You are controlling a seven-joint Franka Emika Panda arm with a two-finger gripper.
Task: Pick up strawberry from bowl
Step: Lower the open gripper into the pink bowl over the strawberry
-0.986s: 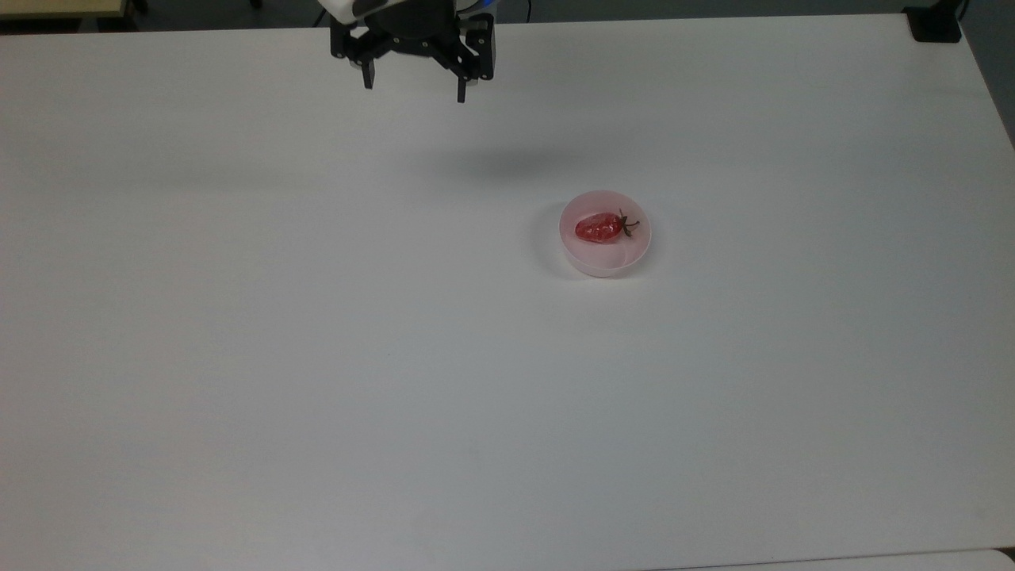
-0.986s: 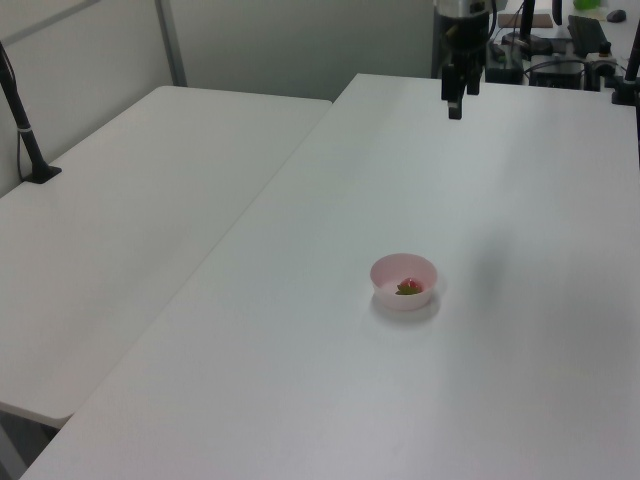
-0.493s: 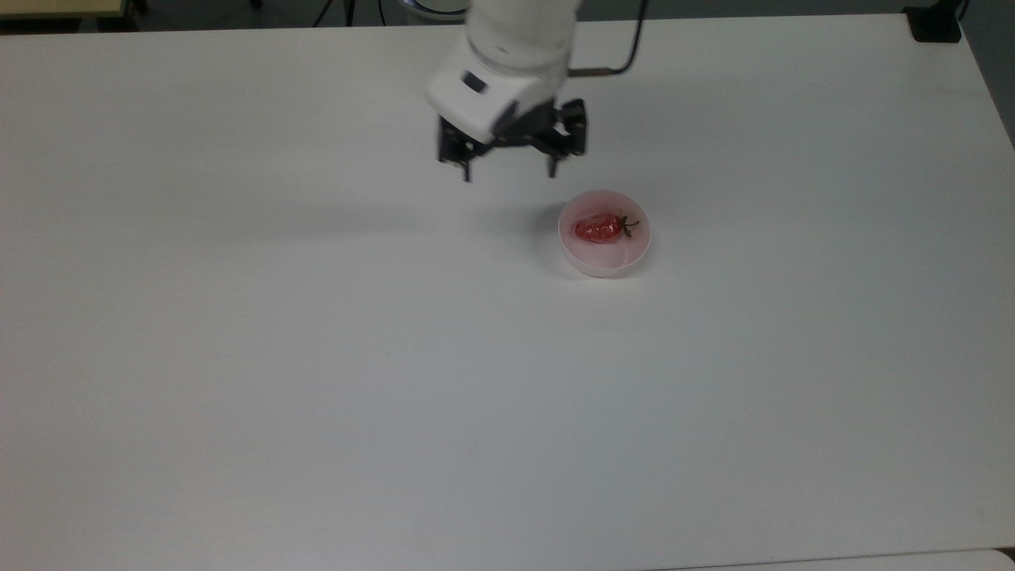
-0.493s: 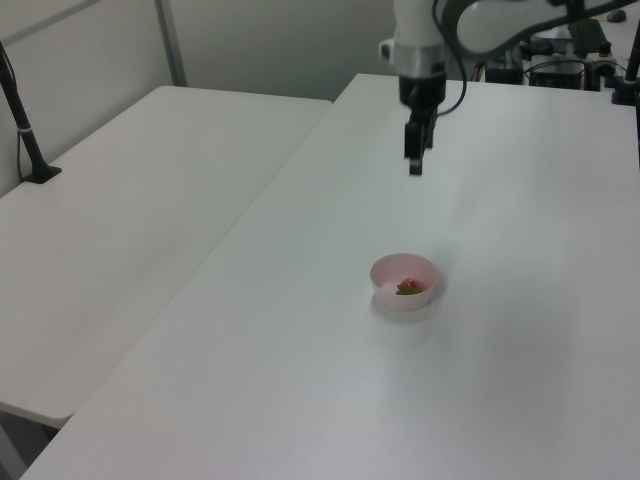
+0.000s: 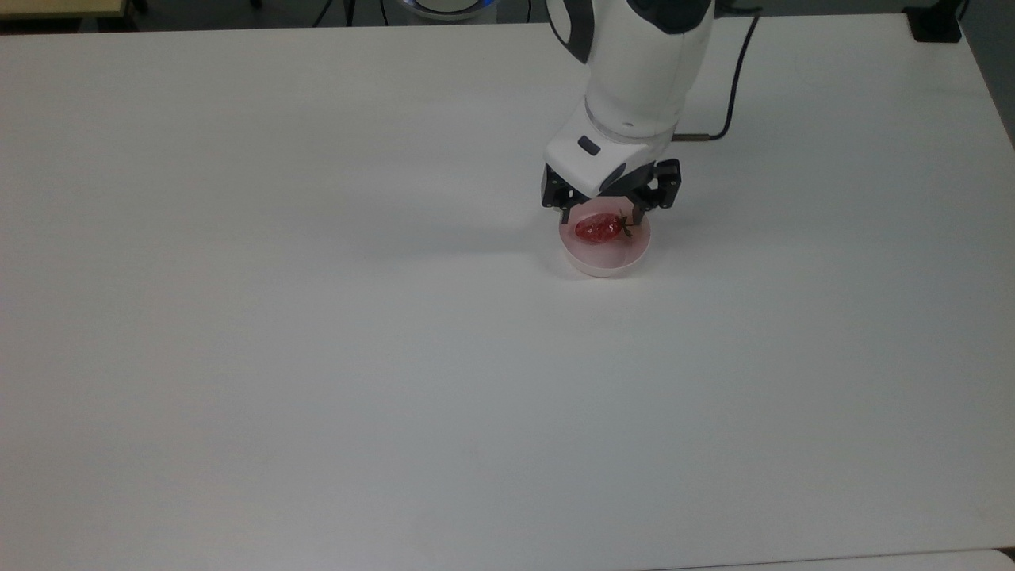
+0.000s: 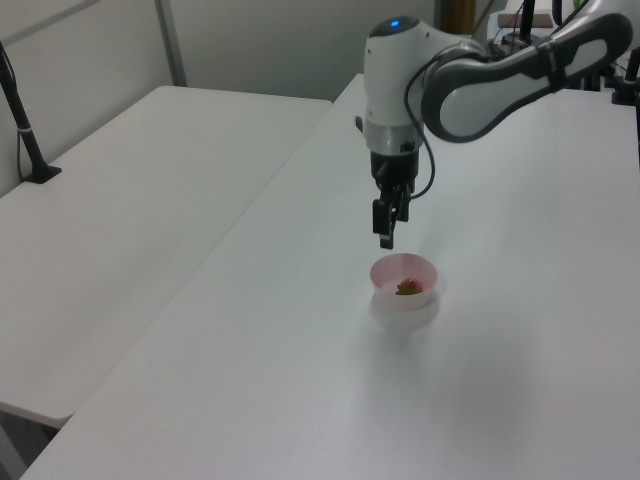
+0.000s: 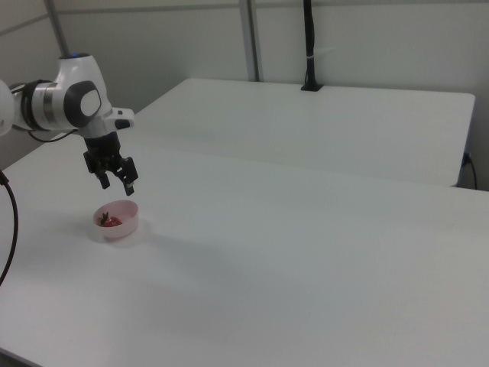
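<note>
A pale pink bowl [image 5: 604,260] [image 6: 404,292] [image 7: 118,226] stands on the white table. Inside it a glossy red strawberry [image 5: 597,229] [image 6: 409,288] [image 7: 110,221] lies on its side, its green cap pointing to the top view's right. My gripper [image 5: 600,214] [image 6: 386,236] [image 7: 116,183] hangs open above the bowl, a clear gap above its rim in the right view [image 7: 116,183], fingers pointing down. In the top view its two fingers straddle the bowl's far edge, one at each side of the strawberry. Nothing is held.
The white table [image 5: 317,357] spreads wide on all sides of the bowl. A second white table [image 6: 120,220] [image 7: 328,122] adjoins it. A black post [image 6: 22,125] [image 7: 308,46] is clamped on that table. A black cable [image 5: 733,79] trails behind the arm.
The arm has swept from the table's far edge toward the bowl and come lower, from the top view's upper left to just above the bowl. Bowl and strawberry have not moved.
</note>
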